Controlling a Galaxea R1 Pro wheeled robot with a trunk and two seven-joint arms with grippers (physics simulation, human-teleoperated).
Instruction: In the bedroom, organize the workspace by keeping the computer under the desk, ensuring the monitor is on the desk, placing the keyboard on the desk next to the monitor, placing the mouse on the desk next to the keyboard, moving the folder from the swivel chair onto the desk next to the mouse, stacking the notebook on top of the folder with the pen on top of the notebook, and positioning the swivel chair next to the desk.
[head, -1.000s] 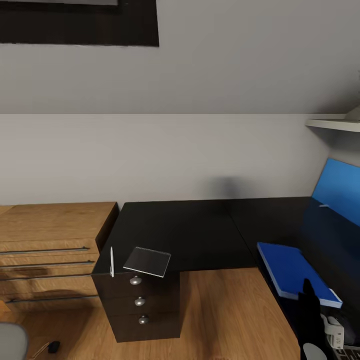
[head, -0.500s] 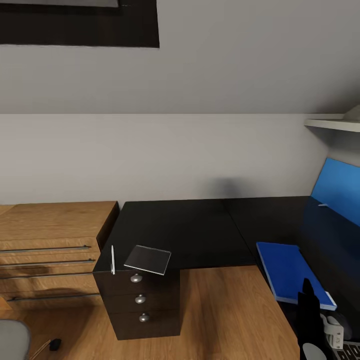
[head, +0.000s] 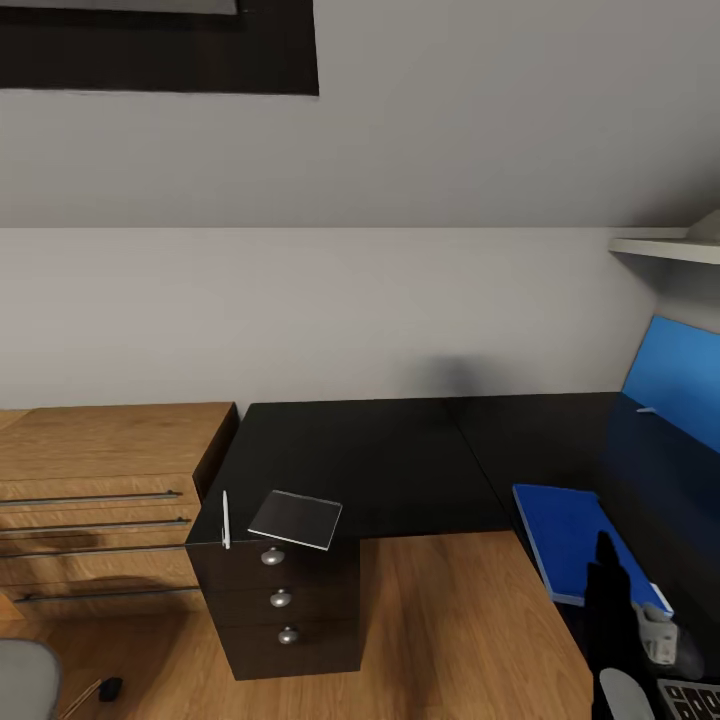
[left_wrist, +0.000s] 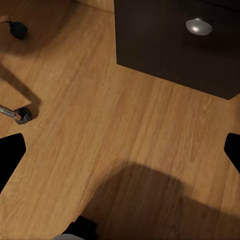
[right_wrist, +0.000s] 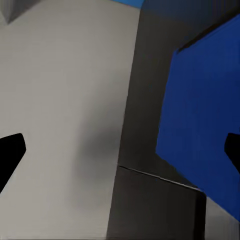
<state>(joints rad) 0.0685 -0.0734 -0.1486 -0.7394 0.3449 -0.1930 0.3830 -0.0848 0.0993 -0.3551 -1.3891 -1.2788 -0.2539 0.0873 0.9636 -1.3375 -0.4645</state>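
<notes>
Right gripper (head: 612, 575) has risen over folder (head: 570, 540)

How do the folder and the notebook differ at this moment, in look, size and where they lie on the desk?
The folder is bright blue; the notebook is dark grey-black with pale edges. The folder is plainly larger and oblong; the notebook is smaller and nearly square. The folder lies on the desk's right wing below the blue back panel; the notebook lies at the left end above the drawer unit, beside the pen. Both lie flat on the black top, with nothing stacked on them.
</notes>
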